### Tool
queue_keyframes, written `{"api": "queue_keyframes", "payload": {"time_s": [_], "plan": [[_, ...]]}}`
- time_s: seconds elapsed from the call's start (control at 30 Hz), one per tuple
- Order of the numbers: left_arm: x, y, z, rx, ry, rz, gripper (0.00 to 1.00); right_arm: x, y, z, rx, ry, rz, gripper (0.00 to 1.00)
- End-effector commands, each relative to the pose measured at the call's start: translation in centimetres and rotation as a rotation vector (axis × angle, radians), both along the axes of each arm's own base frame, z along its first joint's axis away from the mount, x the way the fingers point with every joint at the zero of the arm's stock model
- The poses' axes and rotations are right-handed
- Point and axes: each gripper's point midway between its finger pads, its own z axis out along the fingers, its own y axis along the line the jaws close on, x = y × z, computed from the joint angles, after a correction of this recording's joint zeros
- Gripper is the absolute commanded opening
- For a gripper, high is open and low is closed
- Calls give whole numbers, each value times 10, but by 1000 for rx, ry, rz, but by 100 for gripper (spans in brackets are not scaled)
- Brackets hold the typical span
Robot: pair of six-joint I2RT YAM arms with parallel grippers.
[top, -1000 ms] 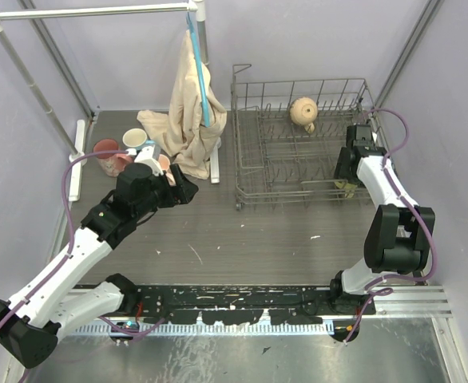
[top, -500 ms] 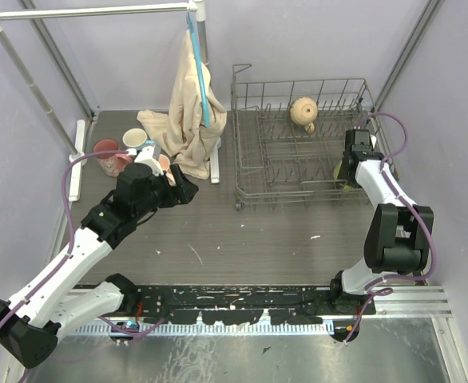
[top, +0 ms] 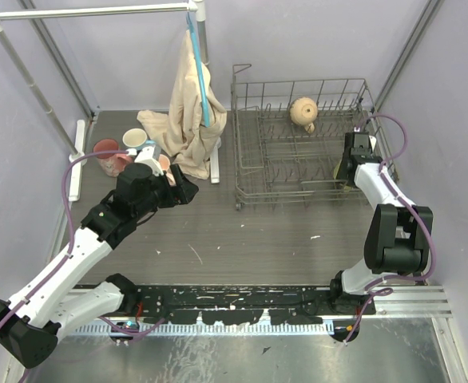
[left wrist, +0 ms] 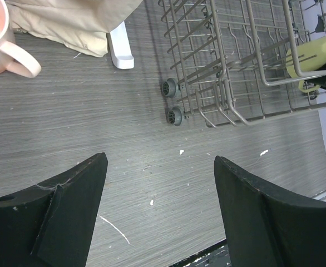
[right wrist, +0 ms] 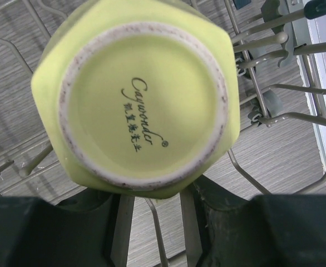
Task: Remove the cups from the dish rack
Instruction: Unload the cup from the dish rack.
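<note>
Right wrist has slid a little nearer along the rack's right side since a second ago; left arm unchanged. Right fingers (top: 347, 171) sit low inside the rack (top: 298, 195), at its near right corner, against the green mug (right wrist: 141, 94). Mug lies tipped, base towards the wrist camera, maker's print legible. One finger shows either side of its lower edge, with wire visible in the gap between; cannot tell whether they grip it. Tan mug (top: 303, 109) sits at the rack's back, well apart. Left fingers (top: 184, 187) spread wide, holding nothing, over bare worktop (top: 242, 239) left of the rack. Salmon mug (top: 106, 153) and cream mug (top: 135, 139) stand at far left, near the cloth (top: 188, 120)
</note>
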Motion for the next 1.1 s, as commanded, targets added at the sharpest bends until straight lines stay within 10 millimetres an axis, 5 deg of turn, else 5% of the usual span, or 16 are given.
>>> {"api": "queue_keyframes", "payload": {"time_s": [0.0,0.37,0.5,0.67,1.07], "plan": [[1,-3,5,-18,-21,-11,85,-2,-7,6,-19,-50,-50,41],[1,-3,5,-17,-21,-9,85,0,-10,4,-30,-80,-61,22],[1,-3,5,-16,-20,-9,85,-1,-10,2,-35,-73,-62,2],[1,-3,5,-17,-20,-9,85,-3,-11,3,-39,-76,-66,1],[1,-4,7,-22,-23,-11,85,-2,-19,76,-78,-265,-118,1]]}}
